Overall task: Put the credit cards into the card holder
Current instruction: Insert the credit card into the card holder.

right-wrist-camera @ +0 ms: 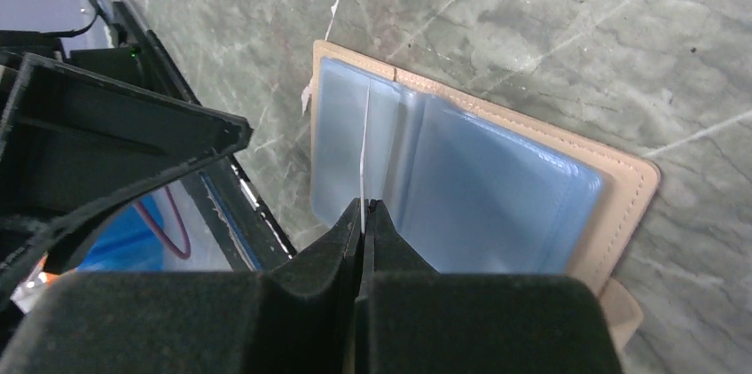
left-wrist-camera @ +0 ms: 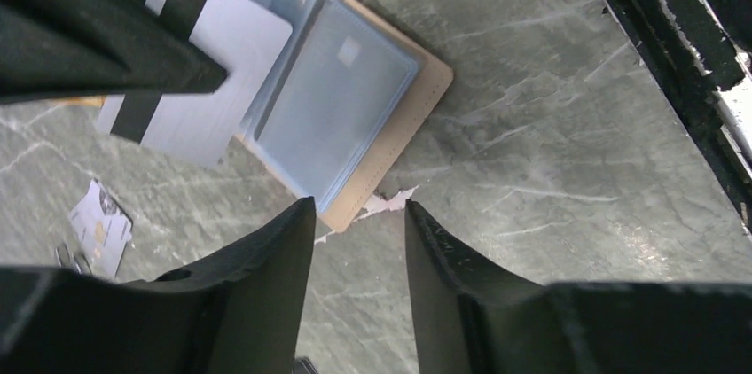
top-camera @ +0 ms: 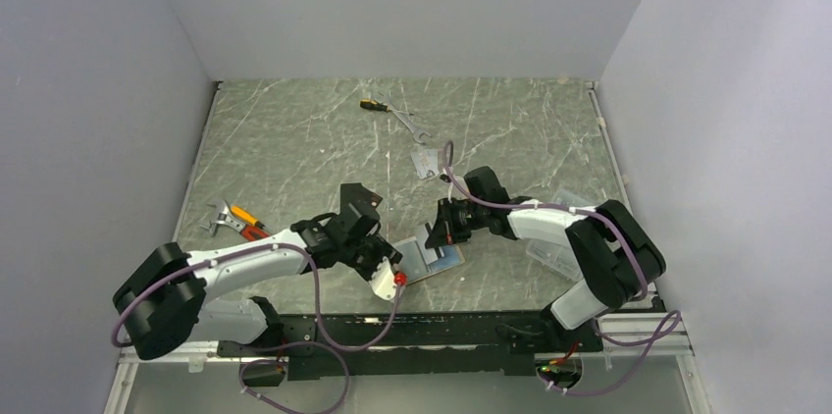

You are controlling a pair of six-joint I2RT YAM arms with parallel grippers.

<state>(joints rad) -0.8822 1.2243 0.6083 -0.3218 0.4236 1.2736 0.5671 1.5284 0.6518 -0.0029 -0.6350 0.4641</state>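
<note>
The card holder [left-wrist-camera: 381,148] lies open and flat on the tabletop [left-wrist-camera: 550,170], near the front edge, with its blue sleeves facing up. The right pincer [right-wrist-camera: 364,207] is clenched on a silver card [left-wrist-camera: 231,64] with a black stripe and holds it over the sleeves. The left pincer [left-wrist-camera: 359,214] is released, with nothing between its jaws, just beside one corner of the holder. The black rail [left-wrist-camera: 674,28] runs near this side. Behind the holder there is much bare tabletop, where another card [top-camera: 424,161] lies well apart.
</note>
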